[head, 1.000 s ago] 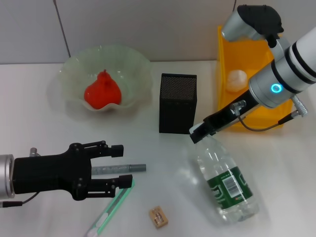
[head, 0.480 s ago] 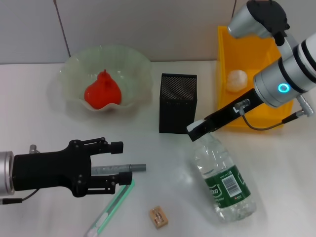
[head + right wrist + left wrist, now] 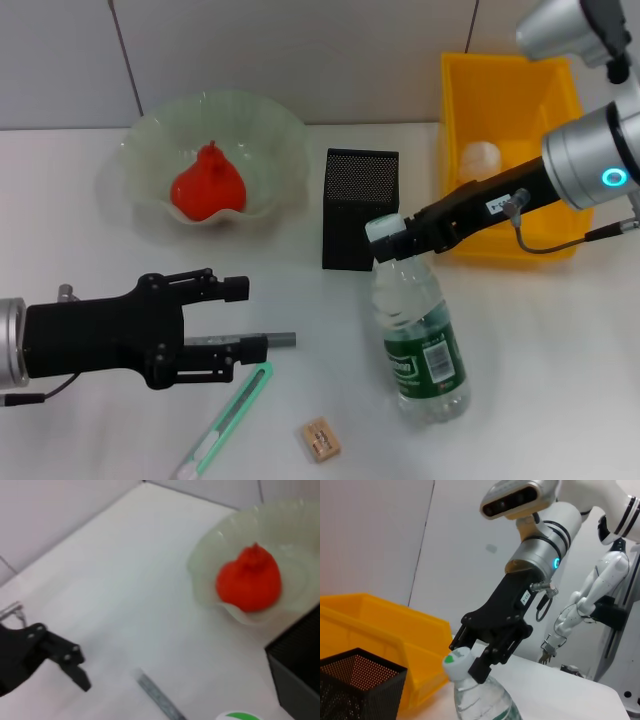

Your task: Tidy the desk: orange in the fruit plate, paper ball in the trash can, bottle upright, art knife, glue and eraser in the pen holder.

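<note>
My right gripper is shut on the neck of the clear bottle, just below its cap, and holds it tilted close to upright; the left wrist view shows this grip on the bottle. Well above the table at the left, my left gripper is open, with the grey glue stick lying on the table below. The green art knife and the tan eraser lie near the front edge. The orange sits in the fruit plate. A paper ball rests in the yellow trash can. The black mesh pen holder stands mid-table.
The pen holder is close beside the bottle's cap and the right gripper. The trash can sits right behind the right arm. In the right wrist view the orange, the glue stick and the left gripper show against the white table.
The right gripper has lifted the bottle's neck up and to the left, swinging the bottle from lying down to nearly upright. The left gripper has hardly moved.
</note>
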`<state>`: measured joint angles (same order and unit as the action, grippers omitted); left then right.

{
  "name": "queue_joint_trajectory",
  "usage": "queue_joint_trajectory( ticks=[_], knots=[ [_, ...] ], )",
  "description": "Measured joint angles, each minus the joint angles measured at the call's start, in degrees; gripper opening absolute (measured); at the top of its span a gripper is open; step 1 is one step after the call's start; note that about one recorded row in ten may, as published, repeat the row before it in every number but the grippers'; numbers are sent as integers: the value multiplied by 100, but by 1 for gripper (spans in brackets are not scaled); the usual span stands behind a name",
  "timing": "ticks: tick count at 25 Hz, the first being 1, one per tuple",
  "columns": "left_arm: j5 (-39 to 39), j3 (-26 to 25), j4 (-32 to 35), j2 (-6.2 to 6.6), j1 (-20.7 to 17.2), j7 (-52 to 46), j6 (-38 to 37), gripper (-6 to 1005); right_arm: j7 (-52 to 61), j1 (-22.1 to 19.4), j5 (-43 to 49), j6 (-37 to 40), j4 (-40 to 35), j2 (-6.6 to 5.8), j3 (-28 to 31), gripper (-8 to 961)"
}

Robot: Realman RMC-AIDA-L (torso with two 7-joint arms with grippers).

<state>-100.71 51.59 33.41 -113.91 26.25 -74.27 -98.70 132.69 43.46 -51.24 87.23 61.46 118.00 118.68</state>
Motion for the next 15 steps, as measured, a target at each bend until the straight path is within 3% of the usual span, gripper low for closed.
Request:
queue_joint_trajectory(
  ticks=[15],
  knots=[
    [-1,-162,-1,-16,12,0,-18,808,-1525,-587,-1254,123,189,-40,22,430]
  ],
)
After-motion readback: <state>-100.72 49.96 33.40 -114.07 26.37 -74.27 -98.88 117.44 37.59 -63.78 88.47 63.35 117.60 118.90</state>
